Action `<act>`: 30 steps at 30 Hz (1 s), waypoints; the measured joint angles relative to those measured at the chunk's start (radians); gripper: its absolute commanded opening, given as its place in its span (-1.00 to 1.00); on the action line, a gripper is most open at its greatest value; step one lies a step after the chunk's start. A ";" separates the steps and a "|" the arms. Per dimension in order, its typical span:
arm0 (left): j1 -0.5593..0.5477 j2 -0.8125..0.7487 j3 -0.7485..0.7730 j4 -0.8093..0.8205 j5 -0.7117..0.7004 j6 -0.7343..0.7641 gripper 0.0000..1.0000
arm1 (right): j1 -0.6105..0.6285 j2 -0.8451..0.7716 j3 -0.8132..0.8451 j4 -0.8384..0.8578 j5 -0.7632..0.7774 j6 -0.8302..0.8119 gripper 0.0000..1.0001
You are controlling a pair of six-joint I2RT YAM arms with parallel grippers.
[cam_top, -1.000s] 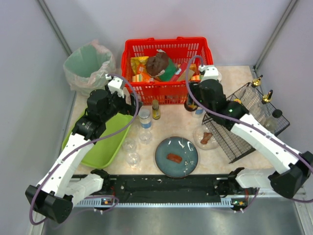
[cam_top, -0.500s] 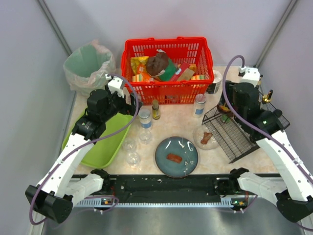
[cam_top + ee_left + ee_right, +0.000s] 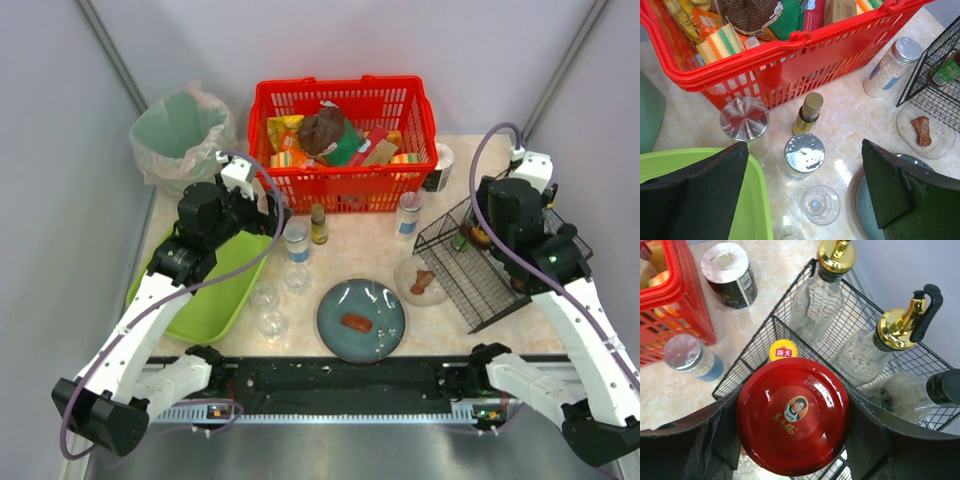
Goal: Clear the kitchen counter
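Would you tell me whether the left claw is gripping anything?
No, the left claw stands wide open, with nothing held in it.

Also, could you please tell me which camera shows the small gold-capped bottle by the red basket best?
The left wrist view: the bottle stands large and unobstructed there. The top view shows it tiny; the right wrist view misses it.

Plain pale grey walls [image 3: 330, 35] close in behind the counter [image 3: 355, 250] and along both its sides. At its back corners a left post [image 3: 112, 52] and a right post [image 3: 570, 60] of grey metal slant upward. Before its front edge lies a brushed grey metal sheet [image 3: 330, 455]. The light is soft and even.
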 measured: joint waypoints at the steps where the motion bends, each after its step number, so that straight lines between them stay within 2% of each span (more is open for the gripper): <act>1: 0.000 0.000 0.000 0.000 0.000 0.000 0.97 | -0.003 0.000 -0.005 -0.002 0.010 0.006 -1.00; 13: 0.000 0.000 0.000 0.000 0.000 0.000 0.97 | -0.066 -0.011 -0.121 -0.010 0.109 0.109 -1.00; 30: 0.000 0.000 0.000 0.000 0.000 0.000 0.97 | -0.122 -0.039 -0.245 0.082 0.146 0.139 -1.00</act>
